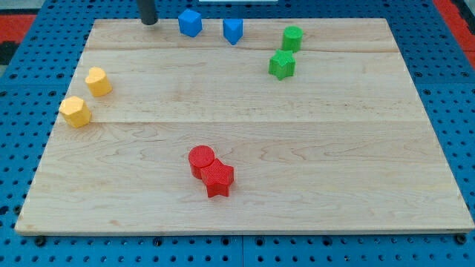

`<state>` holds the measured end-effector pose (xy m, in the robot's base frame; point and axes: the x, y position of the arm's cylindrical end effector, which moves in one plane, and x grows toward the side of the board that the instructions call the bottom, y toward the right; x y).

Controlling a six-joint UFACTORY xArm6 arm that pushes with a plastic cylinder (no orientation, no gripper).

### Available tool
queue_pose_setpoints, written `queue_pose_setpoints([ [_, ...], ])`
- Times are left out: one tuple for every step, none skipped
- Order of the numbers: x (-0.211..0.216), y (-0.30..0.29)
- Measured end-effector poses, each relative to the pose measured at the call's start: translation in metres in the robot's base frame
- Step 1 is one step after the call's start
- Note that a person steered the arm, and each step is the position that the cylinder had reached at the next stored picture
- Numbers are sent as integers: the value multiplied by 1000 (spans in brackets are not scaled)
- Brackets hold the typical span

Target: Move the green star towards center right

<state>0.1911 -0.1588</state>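
Observation:
The green star [281, 64] lies on the wooden board [334, 163] toward the view's top right. A green cylinder [292, 38] stands just above and to the right of it, close by. My tip [148, 21] is at the view's top edge, left of centre, far to the left of the green star and just left of a blue block.
Two blue blocks [190, 23] [233, 30] sit at the top centre. Two yellow blocks [98, 81] [75, 111] sit at the left. A red cylinder [200, 159] touches a red star [218, 178] at the bottom centre. Blue pegboard [460, 111] surrounds the board.

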Motion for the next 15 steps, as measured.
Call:
queue_pose_setpoints([
  [1,34],
  [7,72],
  [38,118],
  [74,122],
  [102,122],
  [125,126],
  [128,127],
  [128,127],
  [128,127],
  [128,129],
  [128,131],
  [128,137],
  [128,144],
  [128,154],
  [128,165],
])
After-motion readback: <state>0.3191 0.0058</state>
